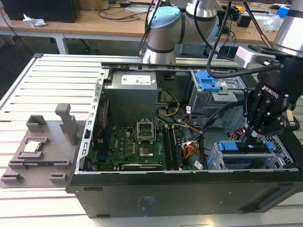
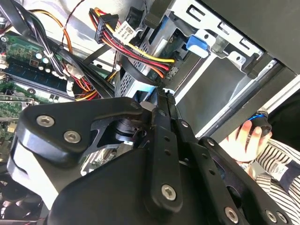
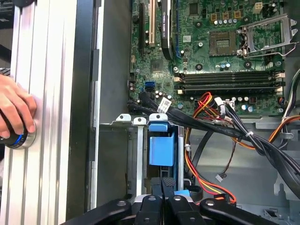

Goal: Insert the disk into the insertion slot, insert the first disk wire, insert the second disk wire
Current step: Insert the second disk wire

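The work surface is a tabletop (image 1: 52, 80) of pale aluminium slats running lengthwise, with dark grooves between them; in the first wrist view the same ribbed slats (image 3: 47, 117) show as long bright strips. On it, toward the exterior view's left, lies a grey plastic fixture tray (image 1: 40, 151) with upright posts. Behind the tabletop stands a wooden bench (image 1: 94, 21) on white legs, strewn with cables and a crumpled white wrapper (image 1: 33, 21). A dark box (image 1: 40, 9) sits on its far end. Lighting is even and bright, with soft shadows.
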You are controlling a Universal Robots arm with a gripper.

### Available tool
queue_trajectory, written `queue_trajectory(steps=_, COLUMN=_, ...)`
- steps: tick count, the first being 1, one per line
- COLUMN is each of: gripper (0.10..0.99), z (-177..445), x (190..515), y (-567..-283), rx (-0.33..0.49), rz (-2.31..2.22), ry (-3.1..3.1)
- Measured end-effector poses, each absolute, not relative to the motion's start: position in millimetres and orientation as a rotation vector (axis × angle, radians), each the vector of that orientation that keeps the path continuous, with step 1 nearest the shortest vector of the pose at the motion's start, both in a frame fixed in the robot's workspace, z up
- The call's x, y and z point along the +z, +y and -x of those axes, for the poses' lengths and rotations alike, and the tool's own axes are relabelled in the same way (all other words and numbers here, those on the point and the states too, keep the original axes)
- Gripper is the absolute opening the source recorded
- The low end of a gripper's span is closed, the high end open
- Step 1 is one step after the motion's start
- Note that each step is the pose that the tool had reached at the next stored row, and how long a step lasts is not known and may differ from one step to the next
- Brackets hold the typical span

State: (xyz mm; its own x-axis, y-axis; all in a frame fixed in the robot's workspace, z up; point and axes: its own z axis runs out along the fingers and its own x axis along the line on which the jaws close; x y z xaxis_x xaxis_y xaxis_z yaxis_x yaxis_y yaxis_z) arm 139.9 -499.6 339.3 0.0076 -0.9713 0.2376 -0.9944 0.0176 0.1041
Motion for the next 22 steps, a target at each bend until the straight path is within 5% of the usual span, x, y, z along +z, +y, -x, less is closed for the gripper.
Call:
queue_trajectory(steps=5, gripper=0.278, z=-140, x=340, y=-500, rx=0.139, rz=-2.041, ry=-2.051)
queue_trajectory(steps=8, gripper=0.278, z=-140, x=364, y=-497, rx=0.138, rz=-2.041, ry=-2.051)
queue_trajectory(steps=10, gripper=0.106, z=-140, x=369, y=-496, rx=0.104, rz=-2.061, ry=-2.068)
queue_trajectory(steps=22, gripper=0.106, z=-140, x=369, y=-534, rx=-0.106, rz=-2.171, ry=-2.155)
